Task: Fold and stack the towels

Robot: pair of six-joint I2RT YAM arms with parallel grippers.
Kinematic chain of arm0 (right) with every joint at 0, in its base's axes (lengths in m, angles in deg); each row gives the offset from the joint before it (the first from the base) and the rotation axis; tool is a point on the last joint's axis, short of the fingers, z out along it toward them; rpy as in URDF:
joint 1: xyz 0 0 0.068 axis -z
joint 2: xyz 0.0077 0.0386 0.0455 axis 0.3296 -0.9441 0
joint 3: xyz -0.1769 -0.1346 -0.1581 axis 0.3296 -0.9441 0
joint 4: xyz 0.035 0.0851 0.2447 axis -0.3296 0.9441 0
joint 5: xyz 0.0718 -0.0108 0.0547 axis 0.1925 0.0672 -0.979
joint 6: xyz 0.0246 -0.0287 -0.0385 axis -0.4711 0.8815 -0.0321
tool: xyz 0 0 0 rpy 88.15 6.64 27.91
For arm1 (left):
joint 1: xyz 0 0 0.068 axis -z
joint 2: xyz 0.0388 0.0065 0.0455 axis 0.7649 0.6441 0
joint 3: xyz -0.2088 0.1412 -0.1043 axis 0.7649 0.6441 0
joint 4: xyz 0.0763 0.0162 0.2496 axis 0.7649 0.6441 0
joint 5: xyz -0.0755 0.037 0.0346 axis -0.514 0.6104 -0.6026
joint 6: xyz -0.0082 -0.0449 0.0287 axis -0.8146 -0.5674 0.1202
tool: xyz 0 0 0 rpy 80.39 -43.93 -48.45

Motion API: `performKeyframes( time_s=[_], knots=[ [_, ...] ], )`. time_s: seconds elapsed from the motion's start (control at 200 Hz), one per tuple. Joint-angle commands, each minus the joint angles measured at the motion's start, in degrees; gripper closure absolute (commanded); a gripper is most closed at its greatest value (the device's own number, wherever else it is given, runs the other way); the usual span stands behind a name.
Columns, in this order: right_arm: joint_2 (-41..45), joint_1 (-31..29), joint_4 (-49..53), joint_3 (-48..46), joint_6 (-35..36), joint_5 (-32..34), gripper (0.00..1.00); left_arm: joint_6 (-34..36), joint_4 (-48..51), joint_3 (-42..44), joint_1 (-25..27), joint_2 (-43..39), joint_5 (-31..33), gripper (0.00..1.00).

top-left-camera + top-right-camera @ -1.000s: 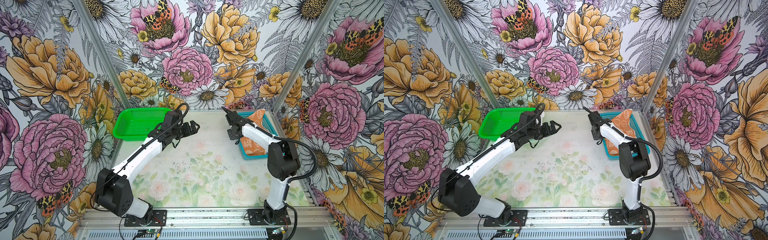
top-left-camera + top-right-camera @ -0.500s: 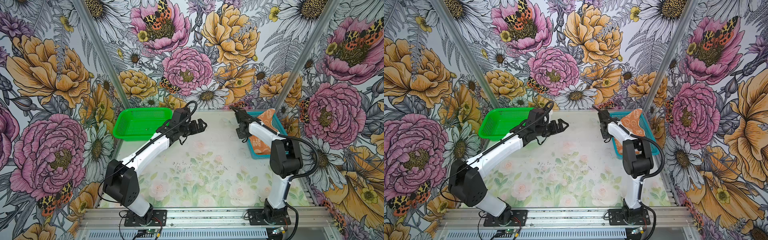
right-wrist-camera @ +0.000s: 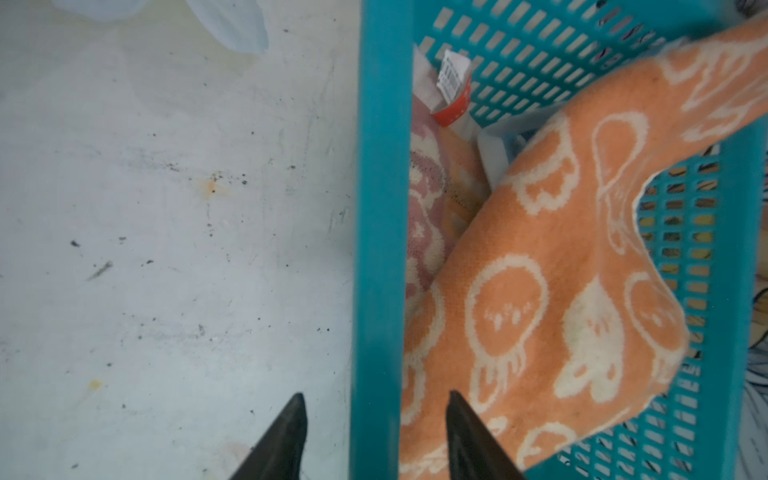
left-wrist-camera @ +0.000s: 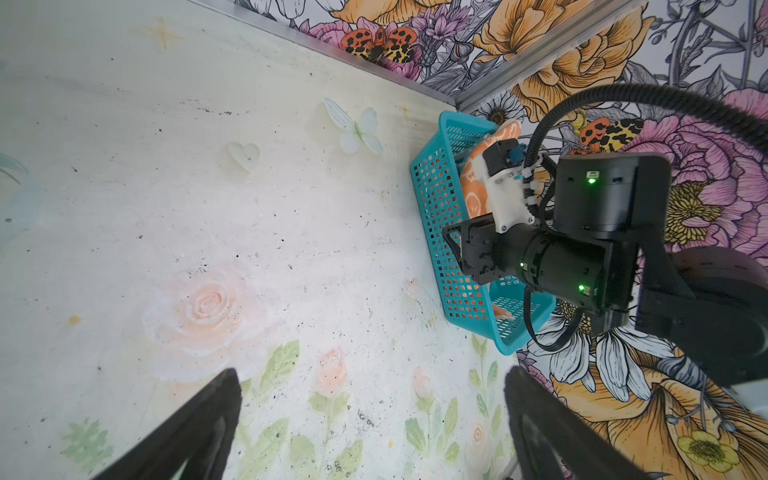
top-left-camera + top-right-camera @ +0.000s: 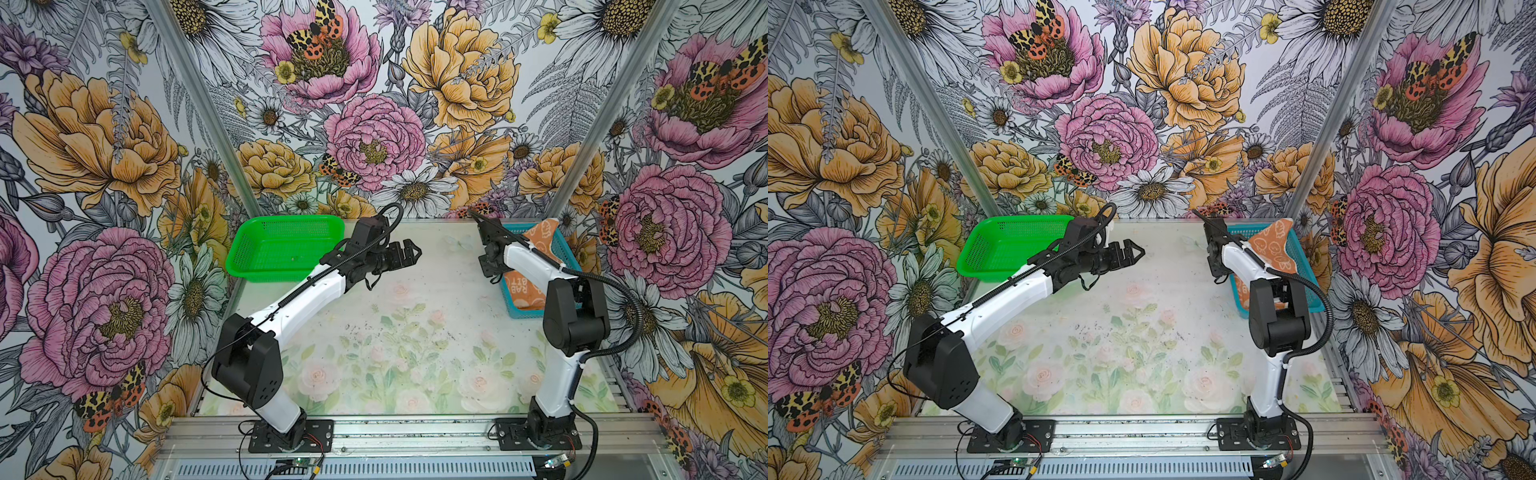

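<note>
Moving the blue basket to the right, I have the right fingers (image 3: 469, 449) on its wall. They straddle the near wall of the blue basket (image 3: 378, 208).

My plan is then to shift inward until both tips are over the orange towel (image 3: 540, 291). It lies heaped in the basket with one corner reaching up over the rim. I would then drop onto a raised fold and close on a single layer, so the pinkish towel (image 5: 521, 286), beside and partly under it, is left in place. A straight lift should keep the cloth from snagging the mesh or tipping the basket. I cannot make out a third towel.

The left fingers (image 4: 195, 436) stand wide and empty over the counter (image 5: 415, 332), not far from the green basket (image 5: 282, 249). I'd have them ready to catch a hanging corner once the cloth is out.
</note>
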Motion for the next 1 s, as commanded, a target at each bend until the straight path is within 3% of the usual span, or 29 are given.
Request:
performKeyframes(
  time_s=[0.0,0.05,0.105,0.265,0.505,0.685,0.771,0.876,0.996],
  knots=[
    [8.61,0.43,0.2,1.63,-2.86,-3.29,0.24,1.09,-0.6,-2.76,0.73,0.45,2.05,0.01],
    [11.98,1.4,0.09,1.79,-4.76,-4.22,0.09,2.32,0.42,-4.09,0.93,0.95,2.79,0.01],
    [14.68,3.39,0.19,2.2,-6.82,-5.56,0.01,3.62,1.22,-5.75,1.17,1.59,2.98,0.01],
    [16.52,13.05,0.59,1.65,-12.86,-8.8,0.01,6.72,1.32,-10.2,3.94,4.38,5.17,0.01],
    [10.46,24.34,0.65,0.4,-17.21,-18.89,0.05,8.28,1.39,-18.06,10.38,14.46,5.95,0.01],
    [3.18,25.34,0.61,1.45,-17.45,-20.48,0.18,8.26,1.35,-20.88,12.57,19.02,3.99,0.01],
    [0.67,25.34,0.27,1.72,-18.18,-20.7,0.32,8.25,1.38,-20.57,12.72,19.52,3.56,0.01],
    [-0.34,25.34,-0.51,1.39,-19.01,-21.19,0.57,8.82,1.7,-19.9,12.58,19.57,3.91,0.01],
    [-1.59,25.34,-0.96,1.36,-18.74,-21.26,0.68,8.96,1.86,-19.73,12.46,19.87,3.69,0.01]
  ],
)
